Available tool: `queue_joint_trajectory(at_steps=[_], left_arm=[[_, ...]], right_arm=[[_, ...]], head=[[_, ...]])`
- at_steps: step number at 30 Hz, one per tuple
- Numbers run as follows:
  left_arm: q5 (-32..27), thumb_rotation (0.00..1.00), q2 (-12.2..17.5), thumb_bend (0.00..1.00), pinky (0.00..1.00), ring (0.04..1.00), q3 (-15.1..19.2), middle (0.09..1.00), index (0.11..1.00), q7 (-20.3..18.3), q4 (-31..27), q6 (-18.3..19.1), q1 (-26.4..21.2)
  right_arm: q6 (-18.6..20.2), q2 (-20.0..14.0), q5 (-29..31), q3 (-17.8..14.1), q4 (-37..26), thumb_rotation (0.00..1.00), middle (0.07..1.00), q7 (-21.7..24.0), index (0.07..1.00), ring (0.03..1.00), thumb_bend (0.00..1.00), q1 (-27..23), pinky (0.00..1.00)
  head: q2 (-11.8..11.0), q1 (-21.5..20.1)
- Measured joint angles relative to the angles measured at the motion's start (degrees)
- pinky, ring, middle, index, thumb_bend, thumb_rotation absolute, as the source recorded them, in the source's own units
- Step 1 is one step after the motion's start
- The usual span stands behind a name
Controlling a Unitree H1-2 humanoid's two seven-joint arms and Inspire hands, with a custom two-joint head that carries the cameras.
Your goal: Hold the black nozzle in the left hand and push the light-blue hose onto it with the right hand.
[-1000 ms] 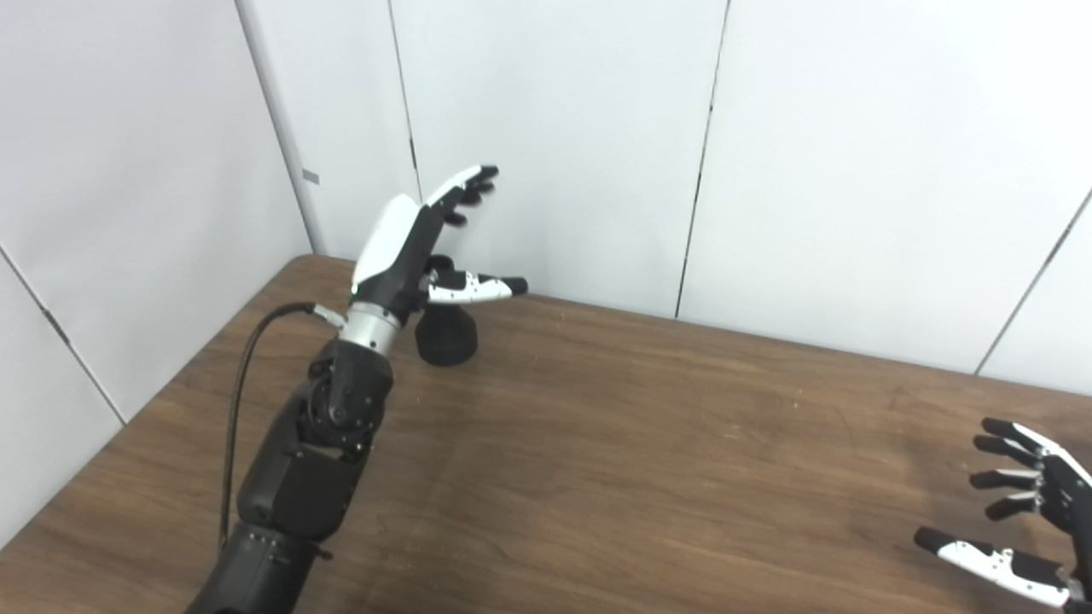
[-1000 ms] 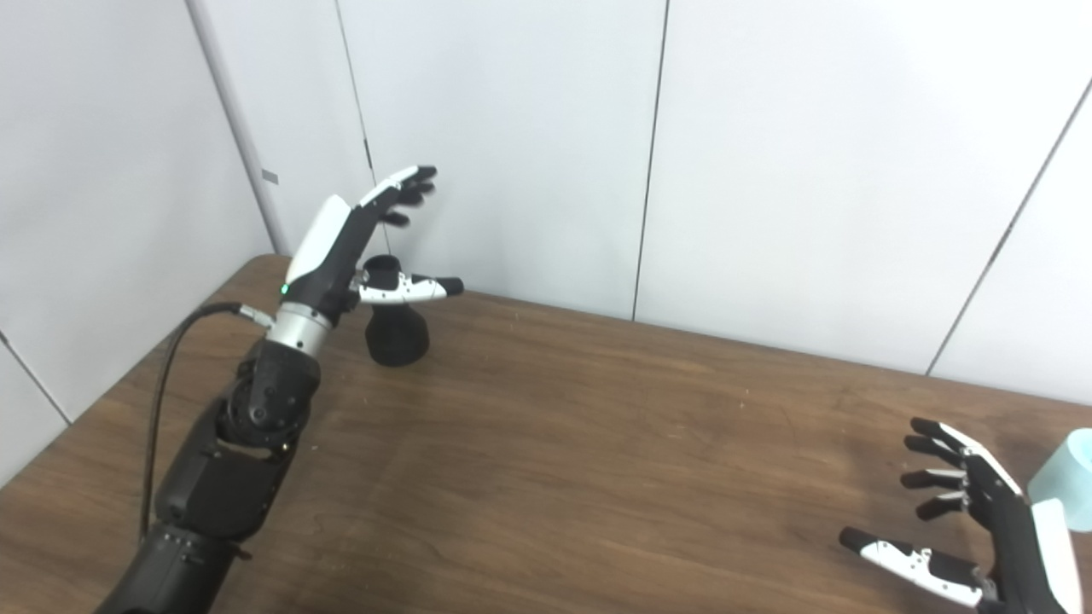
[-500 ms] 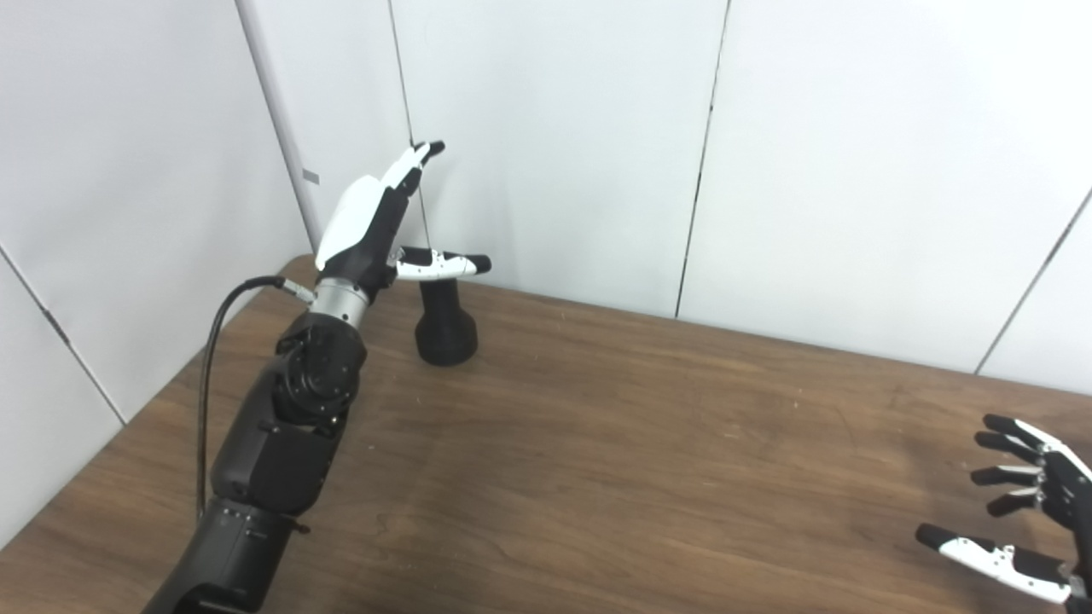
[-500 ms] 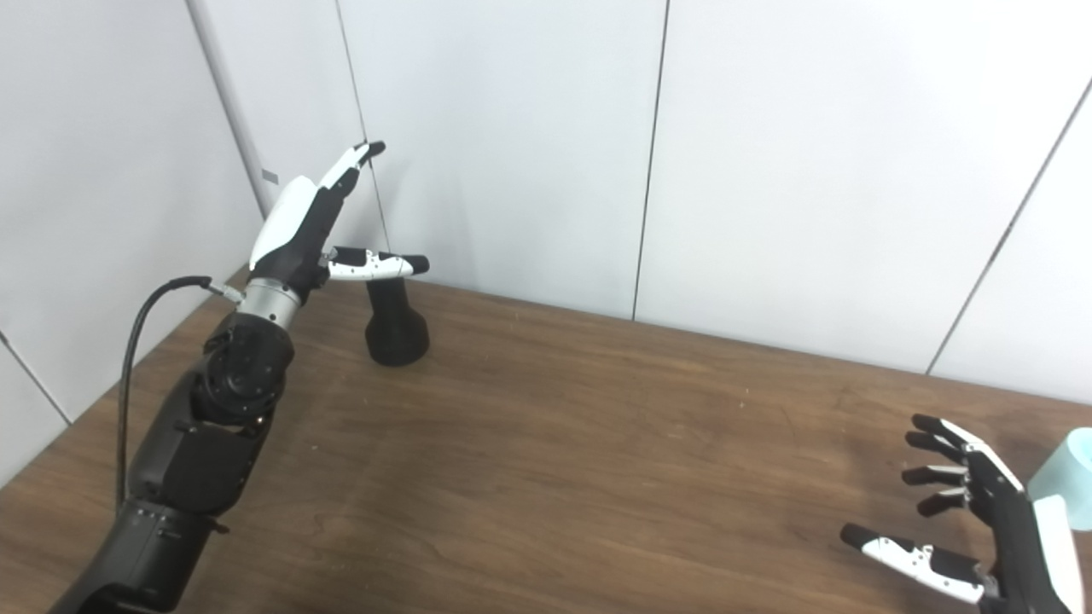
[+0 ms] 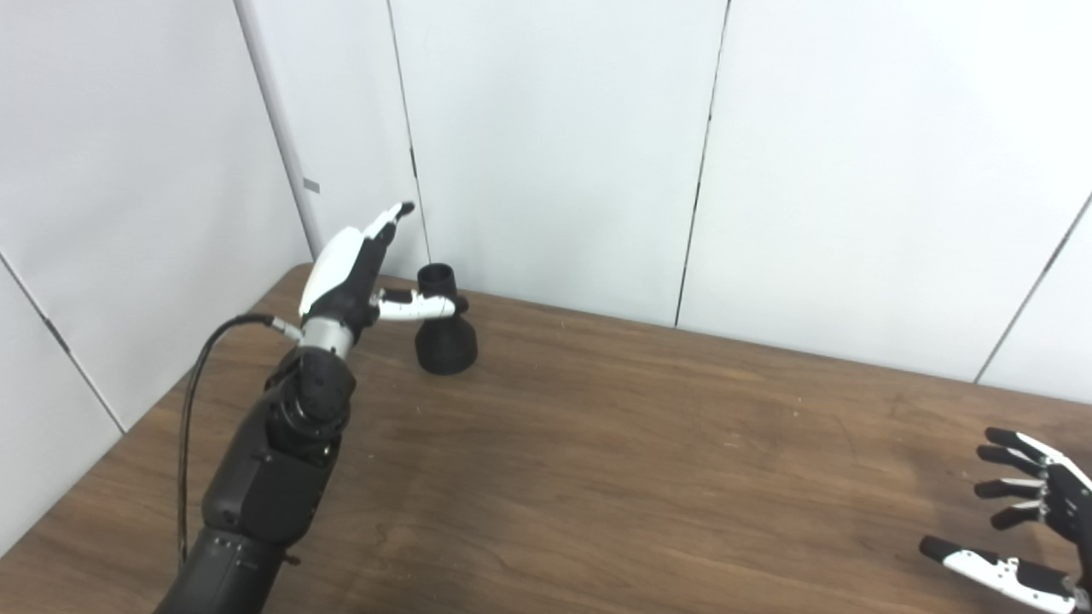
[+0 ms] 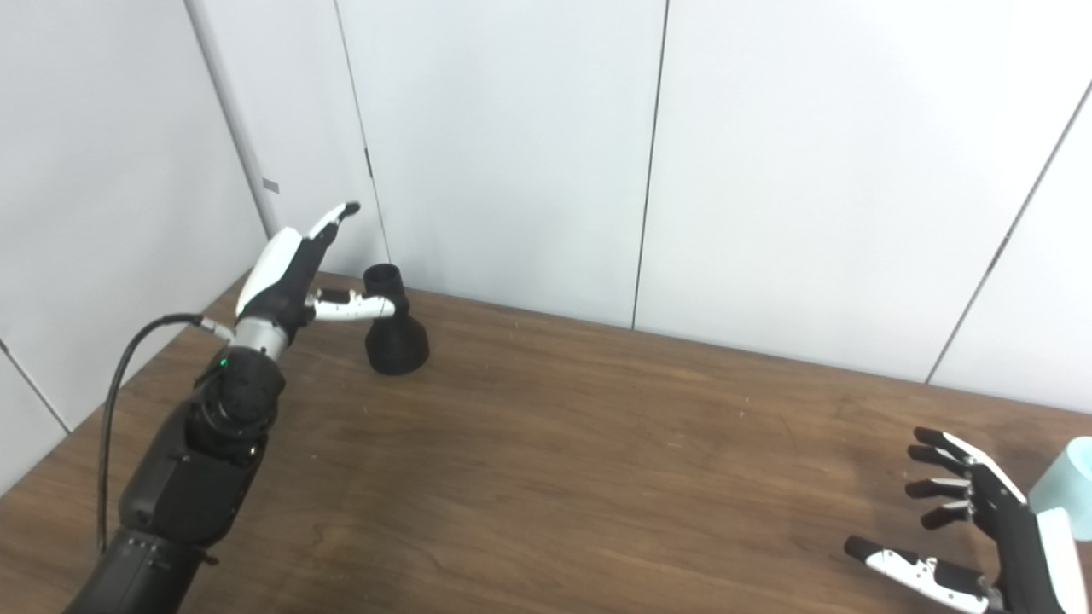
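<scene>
Nozzle (image 5: 444,328): the black nozzle is stood upright near the far left corner of the brown wooden table (image 5: 640,460), with its flared base on the surface and its narrow open neck pointed upward.

The left hand (image 5: 354,273) is positioned just to the left of the nozzle. Its fingers are extended and spread, angled up toward the white wall panels (image 5: 554,145), and nothing is held in it. Its thumb (image 5: 418,304) is laid across the front of the nozzle neck; whether the thumb is actually touching the neck cannot be determined from either eye view. A black cable (image 5: 200,384) is routed along the left forearm from the wrist.

The right hand (image 6: 981,529) is located at the near right corner of the table, well apart from the nozzle. Its fingers are spread and lightly curled, its thumb is extended toward the left, and nothing is held in it.

The light-blue hose (image 6: 1066,486) is seen only in the right eye view, at the right edge, just beyond the right hand. Only a small part of it is shown, and contact with the hand is not visible.
</scene>
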Motion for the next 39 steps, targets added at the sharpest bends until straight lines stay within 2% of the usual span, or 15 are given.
queue_joint_trajectory(at_steps=[6,14,17,22,27,39], left_arm=[[0.1,0.31,0.0,1.0,1.0,1.0,-0.4,0.934,0.972,0.2,0.2,3.2,0.0],[1.8,0.32,0.0,1.0,1.0,1.0,-3.0,0.945,0.973,0.2,0.5,6.1,0.0],[1.8,0.32,0.0,1.0,1.0,1.0,-3.3,0.949,0.964,0.3,1.7,6.1,0.0],[1.3,0.33,0.0,1.0,1.0,1.0,-3.2,0.946,0.931,0.9,7.5,4.5,-0.1],[1.1,0.33,0.2,1.0,1.0,1.0,-3.5,0.936,0.916,1.4,8.6,2.4,-0.3],[1.6,0.34,0.4,1.0,1.0,1.0,-6.4,0.937,0.914,0.3,9.2,4.7,-0.3]], right_arm=[[0.0,-0.6,0.1,-0.1,-0.2,0.0,0.736,0.2,0.773,0.594,0.68,0.0,0.43],[0.1,-0.6,0.3,-0.1,-0.4,0.0,0.734,0.2,0.771,0.592,0.68,0.0,0.43],[0.2,-0.6,0.4,-0.1,-1.4,0.0,0.734,0.3,0.771,0.592,0.69,0.1,0.43],[0.2,-0.6,0.7,-0.3,-1.6,0.0,0.733,0.3,0.77,0.589,0.69,0.1,0.43],[0.2,-0.6,0.8,-0.2,-1.6,0.0,0.734,0.3,0.771,0.59,0.69,0.1,0.43],[0.3,-0.6,0.8,-0.3,-1.9,0.0,0.736,0.3,0.773,0.591,0.69,0.4,0.43]], head=[[0.0,0.1],[0.2,-0.3],[0.3,-0.4],[0.4,-0.5],[0.4,-0.4],[0.8,-0.6]])
